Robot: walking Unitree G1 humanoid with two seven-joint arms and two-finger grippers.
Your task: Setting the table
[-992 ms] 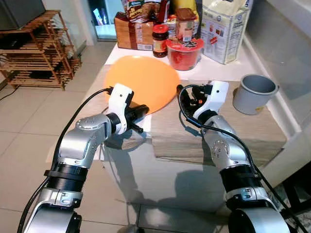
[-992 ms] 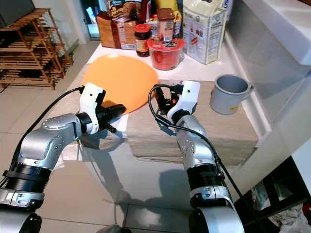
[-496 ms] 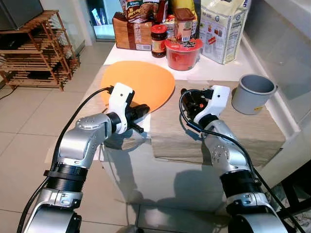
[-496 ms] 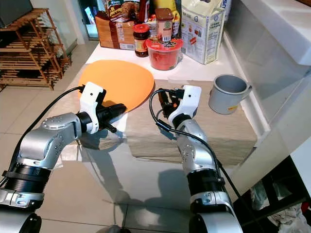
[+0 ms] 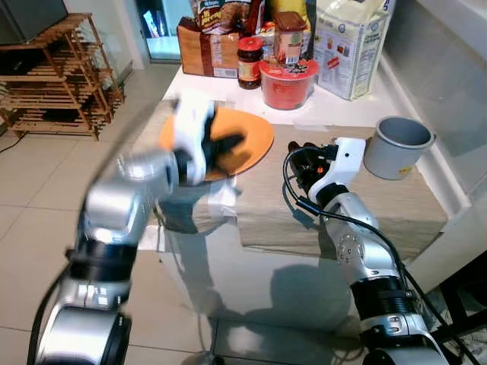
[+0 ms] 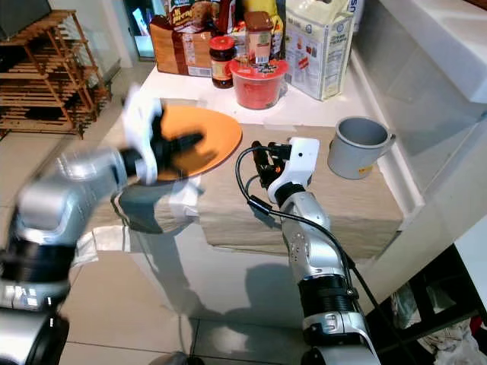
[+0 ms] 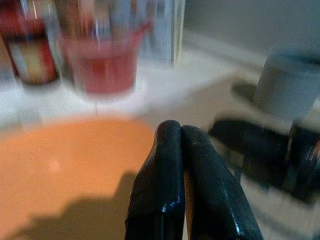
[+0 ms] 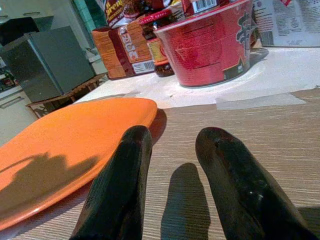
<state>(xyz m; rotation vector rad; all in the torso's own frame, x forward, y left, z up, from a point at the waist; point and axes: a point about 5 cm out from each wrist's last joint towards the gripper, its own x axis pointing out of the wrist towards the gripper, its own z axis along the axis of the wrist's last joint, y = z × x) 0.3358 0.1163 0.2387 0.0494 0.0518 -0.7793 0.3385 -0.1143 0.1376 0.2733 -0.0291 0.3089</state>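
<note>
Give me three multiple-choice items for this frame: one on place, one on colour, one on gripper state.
1. The grey cup stands:
A. on the robot's right of the orange plate
B. on the plate
C. on the floor

2. The big noodle cup is:
A. blue
B. red
C. white

3. The right gripper is:
A. shut on the plate
B. shut on the cup
C. open above the placemat

Key: 1 A, the cup sits at the placemat's right end; 2 B, its wall is red; 3 C, the right wrist view shows a gap between the fingers.
</note>
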